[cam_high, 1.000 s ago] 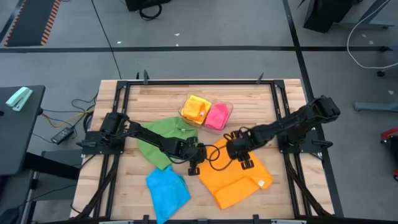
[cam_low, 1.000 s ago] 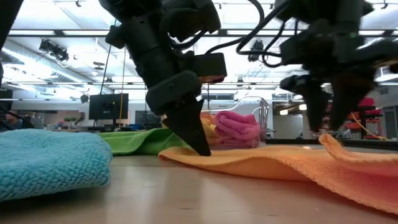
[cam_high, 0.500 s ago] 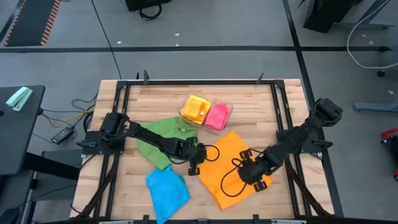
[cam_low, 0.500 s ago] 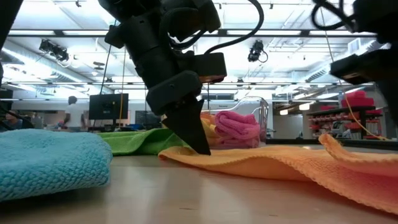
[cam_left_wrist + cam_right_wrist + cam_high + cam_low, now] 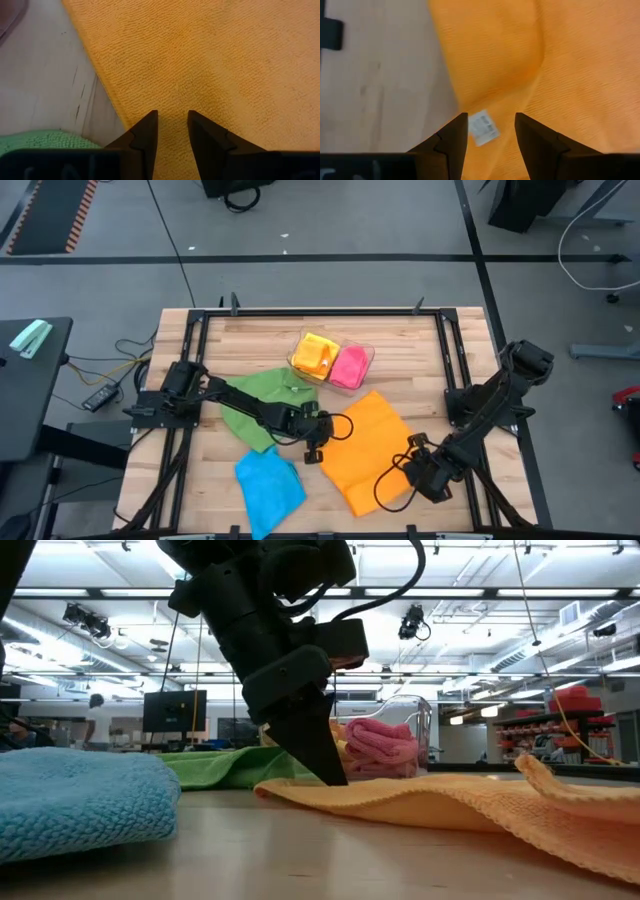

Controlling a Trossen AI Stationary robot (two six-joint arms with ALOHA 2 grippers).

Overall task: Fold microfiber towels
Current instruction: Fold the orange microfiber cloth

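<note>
The orange towel (image 5: 365,448) lies spread out on the table's near right part, its right side rumpled in the low view (image 5: 470,805). My left gripper (image 5: 318,442) stands open at the towel's left corner, slanting down. My right gripper (image 5: 428,476) hangs open above the towel's near right corner, where a white label (image 5: 483,128) shows between its fingers; I see no touch there. A green towel (image 5: 262,405) lies loose at the left, and a folded blue towel (image 5: 270,485) lies near the front edge. My left gripper (image 5: 172,114) has its open fingertips (image 5: 336,778) down on the orange towel's top face near its left corner (image 5: 170,95), slanting down from the table's left. No cloth is raised between the fingers. The towel lies flat on the table there.
A clear plastic tray (image 5: 368,352) at the table's far middle holds a folded yellow towel (image 5: 315,355) and a folded pink towel (image 5: 348,367). Black frame rails run along the table's left and right edges. Bare wood shows at the far left and far right.
My right gripper has swung from over the orange towel's far middle toward the table's near right corner, out to the towel's label corner, and it has left the low view. My left gripper has stayed at the towel's left corner.
</note>
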